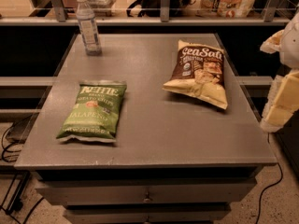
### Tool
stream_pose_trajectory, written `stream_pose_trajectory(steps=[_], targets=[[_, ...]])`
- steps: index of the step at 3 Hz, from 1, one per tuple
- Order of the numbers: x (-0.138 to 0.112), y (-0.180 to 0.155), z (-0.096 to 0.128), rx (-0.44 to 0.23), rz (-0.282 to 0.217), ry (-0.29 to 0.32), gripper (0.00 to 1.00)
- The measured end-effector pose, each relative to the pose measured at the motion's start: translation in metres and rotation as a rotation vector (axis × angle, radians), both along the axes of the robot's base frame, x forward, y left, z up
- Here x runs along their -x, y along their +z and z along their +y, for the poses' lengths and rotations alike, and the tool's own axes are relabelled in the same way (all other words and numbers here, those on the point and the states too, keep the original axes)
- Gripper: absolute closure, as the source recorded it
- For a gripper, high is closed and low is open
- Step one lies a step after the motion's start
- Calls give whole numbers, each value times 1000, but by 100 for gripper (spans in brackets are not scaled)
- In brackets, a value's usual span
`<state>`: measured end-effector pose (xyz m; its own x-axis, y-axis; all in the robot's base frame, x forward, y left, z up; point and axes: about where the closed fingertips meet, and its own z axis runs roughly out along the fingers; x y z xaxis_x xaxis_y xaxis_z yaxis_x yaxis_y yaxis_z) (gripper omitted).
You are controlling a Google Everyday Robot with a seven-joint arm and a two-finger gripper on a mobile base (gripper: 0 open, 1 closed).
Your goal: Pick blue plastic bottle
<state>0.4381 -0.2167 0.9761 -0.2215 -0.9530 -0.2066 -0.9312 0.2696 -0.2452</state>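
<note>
The blue plastic bottle (pixel 88 24) stands upright at the far left corner of the grey table (pixel 159 129). It is slim and clear, with a white cap and a pale label. My gripper (pixel 281 101) shows as white and cream parts at the right edge of the view, beyond the table's right side. It is far from the bottle and holds nothing that I can see.
A green Kettle jalapeño chip bag (pixel 93 110) lies flat at the left middle. A brown and yellow sea salt chip bag (pixel 201 73) lies at the right rear. Drawers (pixel 147 197) sit under the tabletop. A railing and shelf (pixel 163 13) run behind the table. Cables (pixel 9 143) lie on the floor at left.
</note>
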Motion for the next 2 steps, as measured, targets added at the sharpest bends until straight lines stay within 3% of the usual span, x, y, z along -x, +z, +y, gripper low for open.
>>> stream_pose_trajectory(steps=[2], targets=[[-1, 2, 1, -16, -18, -4, 0]])
